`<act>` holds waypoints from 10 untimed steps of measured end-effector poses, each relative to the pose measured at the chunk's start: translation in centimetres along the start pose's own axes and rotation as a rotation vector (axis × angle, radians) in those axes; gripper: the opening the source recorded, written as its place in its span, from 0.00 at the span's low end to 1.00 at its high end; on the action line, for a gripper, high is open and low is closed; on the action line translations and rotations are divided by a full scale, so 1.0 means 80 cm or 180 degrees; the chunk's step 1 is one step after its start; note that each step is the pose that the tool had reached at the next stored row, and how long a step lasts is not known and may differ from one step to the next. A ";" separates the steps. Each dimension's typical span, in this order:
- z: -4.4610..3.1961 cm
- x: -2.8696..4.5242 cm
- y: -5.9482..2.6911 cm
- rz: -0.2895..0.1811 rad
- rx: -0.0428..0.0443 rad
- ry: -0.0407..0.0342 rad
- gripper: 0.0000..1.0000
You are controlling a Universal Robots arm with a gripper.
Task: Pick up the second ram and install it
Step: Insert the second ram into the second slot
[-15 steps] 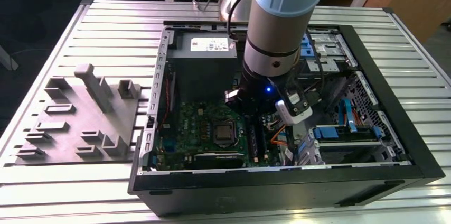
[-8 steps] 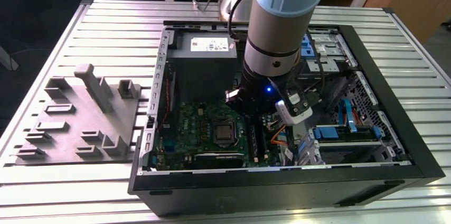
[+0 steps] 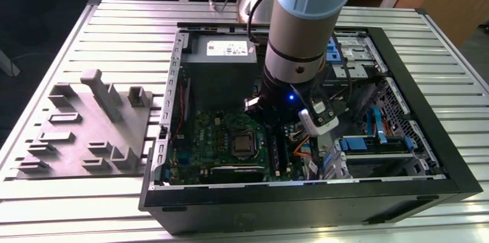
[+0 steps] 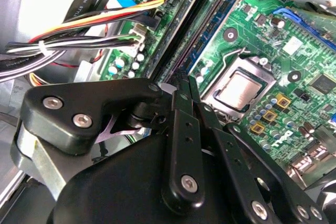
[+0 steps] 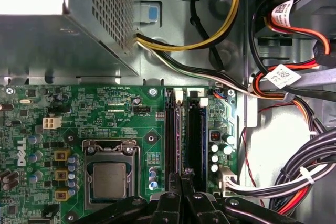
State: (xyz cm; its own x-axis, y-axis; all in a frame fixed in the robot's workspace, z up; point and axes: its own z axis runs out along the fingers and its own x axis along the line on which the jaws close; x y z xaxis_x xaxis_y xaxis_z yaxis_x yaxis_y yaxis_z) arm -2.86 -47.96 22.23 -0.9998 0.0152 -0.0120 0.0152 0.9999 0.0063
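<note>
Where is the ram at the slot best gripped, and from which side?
By its long top edge, mid-length, from straight above: the ram stands on edge along the slot, thin flat faces outward, where the gripper seems to pinch it.

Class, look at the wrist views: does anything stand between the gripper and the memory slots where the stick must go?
Nothing visible does. The gripper hangs directly over the memory slots on the motherboard; the cable bundles lie off to one side.
</note>
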 end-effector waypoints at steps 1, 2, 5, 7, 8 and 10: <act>0.0004 0.0000 0.000 0.0000 0.0000 0.0000 0.12; 0.0011 0.0000 0.000 0.0000 -0.0001 0.0000 0.12; 0.0039 0.0000 0.000 0.0000 0.0002 0.0000 0.12; 0.0044 0.0001 0.000 0.0000 0.0000 0.0000 0.12; 0.0045 0.0000 0.000 0.0000 0.0000 0.0000 0.12; 0.0047 0.0000 0.000 0.0000 0.0000 0.0000 0.12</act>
State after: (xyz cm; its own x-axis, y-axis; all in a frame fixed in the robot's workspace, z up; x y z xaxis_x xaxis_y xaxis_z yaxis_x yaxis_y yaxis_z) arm -2.86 -47.95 21.86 -0.9998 0.0152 -0.0120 0.0152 0.9999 0.0064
